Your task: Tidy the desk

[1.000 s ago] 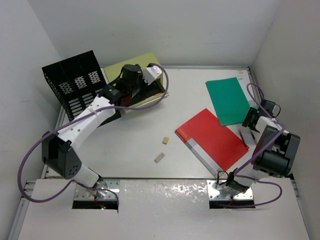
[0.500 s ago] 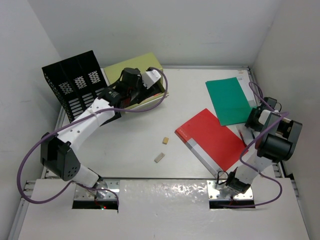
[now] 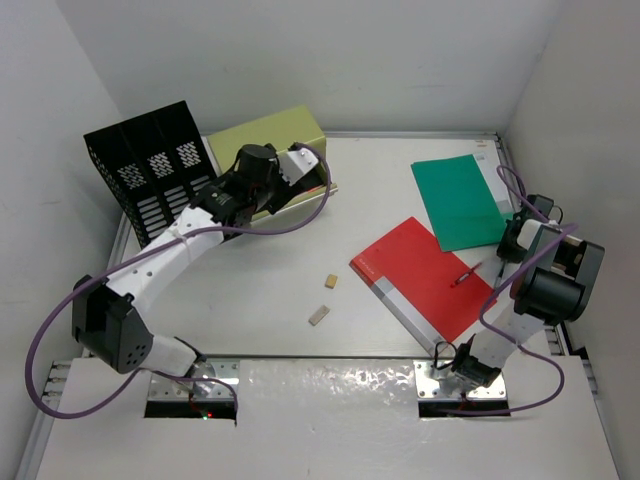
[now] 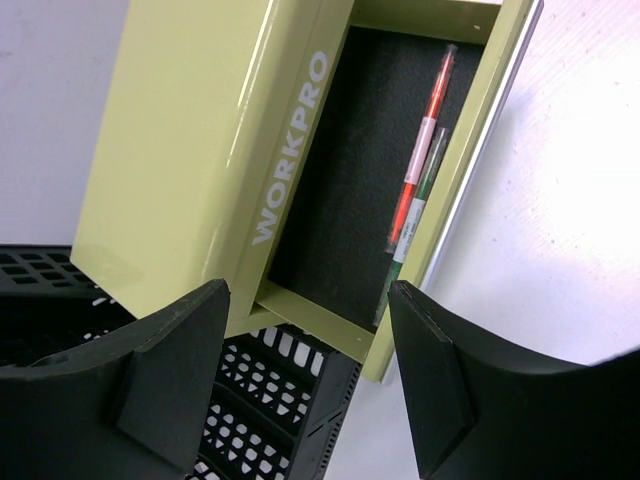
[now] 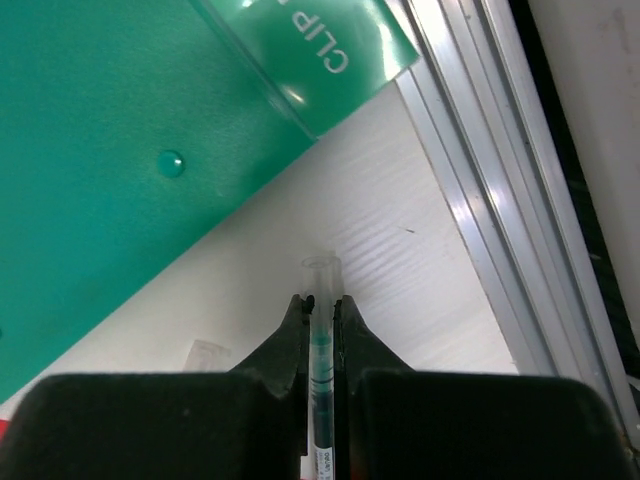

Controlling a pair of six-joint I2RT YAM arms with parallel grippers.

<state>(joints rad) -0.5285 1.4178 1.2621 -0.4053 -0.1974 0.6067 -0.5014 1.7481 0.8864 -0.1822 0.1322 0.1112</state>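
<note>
The desk (image 3: 270,290) is lying ahead of both arm bases, boxed in by white walls (image 3: 300,60). Near its right edge the right gripper (image 5: 320,305) is clenching a pen (image 5: 321,350) beside the green folder (image 5: 120,150). The next move is probably setting the pen down again nearby; over the open drawer (image 4: 340,170) the left gripper (image 4: 308,335) is hovering, jaws apart and empty. A red folder (image 3: 425,275) is lying mid-surface.

On my flat white rectangular desk (image 3: 270,290) a black mesh file rack (image 3: 150,165) stands far left, with an olive-green metal drawer box (image 3: 270,130) beside it. Far right lies a green plastic clip folder (image 3: 455,200), nearer a red flat folder (image 3: 420,275). Mid-desk sit a small tan block (image 3: 330,281) and a paler tan block (image 3: 319,316).
</note>
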